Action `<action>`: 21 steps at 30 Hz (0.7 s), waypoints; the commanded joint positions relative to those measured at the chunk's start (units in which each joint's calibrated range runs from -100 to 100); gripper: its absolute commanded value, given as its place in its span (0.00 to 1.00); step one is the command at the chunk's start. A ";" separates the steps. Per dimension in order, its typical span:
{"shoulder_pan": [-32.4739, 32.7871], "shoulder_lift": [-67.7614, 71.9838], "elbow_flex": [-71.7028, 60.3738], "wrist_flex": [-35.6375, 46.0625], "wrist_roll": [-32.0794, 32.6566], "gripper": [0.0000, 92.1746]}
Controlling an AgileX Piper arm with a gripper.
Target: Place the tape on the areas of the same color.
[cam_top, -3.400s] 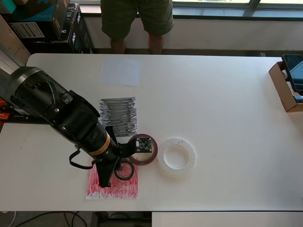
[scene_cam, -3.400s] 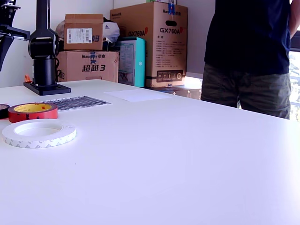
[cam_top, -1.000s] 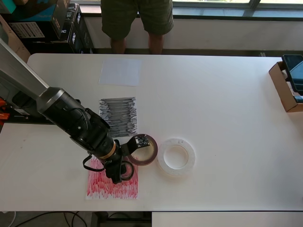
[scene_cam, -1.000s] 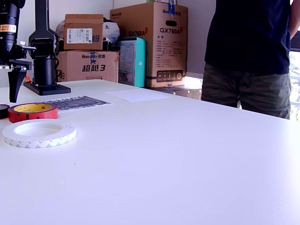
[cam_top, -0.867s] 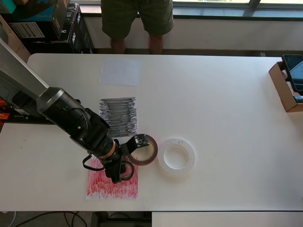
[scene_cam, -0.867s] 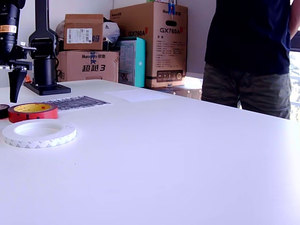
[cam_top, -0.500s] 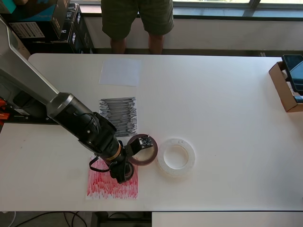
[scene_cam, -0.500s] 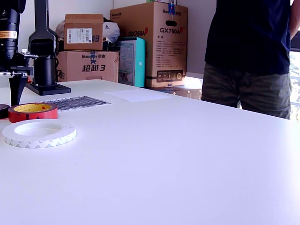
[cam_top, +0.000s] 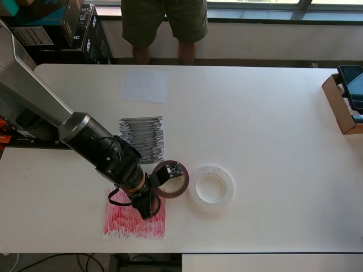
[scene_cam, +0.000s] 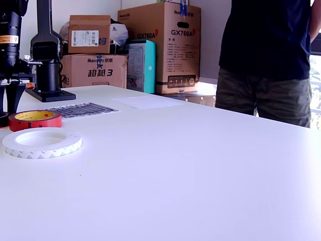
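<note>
My gripper (cam_top: pixel 148 208) hangs straight down over the top right corner of the scribbled red patch (cam_top: pixel 127 224). It stands right at the small black roll, which it mostly hides from above. In the exterior view the gripper (scene_cam: pixel 11 108) is at the far left, its fingers apart and low at the black roll (scene_cam: pixel 2 119). The dark red roll (cam_top: pixel 180 190) lies on bare table just right of it and also shows in the exterior view (scene_cam: pixel 35 120). The white roll (cam_top: pixel 193 188) lies further right. The black patch (cam_top: pixel 142 139) and white patch (cam_top: pixel 144 86) lie beyond.
A person (cam_top: pixel 164 22) stands at the table's far edge. An open cardboard box (cam_top: pixel 340 105) sits at the right edge in the overhead view. The arm's base (scene_cam: pixel 47 60) and stacked cartons (scene_cam: pixel 160 45) stand behind in the exterior view.
The gripper has come down from above the table to the black roll and shifted slightly right in the overhead view. The three rolls have not moved.
</note>
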 commanded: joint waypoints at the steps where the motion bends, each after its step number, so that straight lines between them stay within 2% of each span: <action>1: -0.32 -0.44 0.37 0.19 0.65 0.06; 12: -1.35 -1.37 -0.17 0.95 0.73 0.07; 14: -1.27 -2.40 -1.54 1.29 0.65 0.03; 16: -0.79 -5.30 -2.36 4.34 0.65 0.00; 21: 3.31 -13.91 -1.99 15.38 0.81 0.00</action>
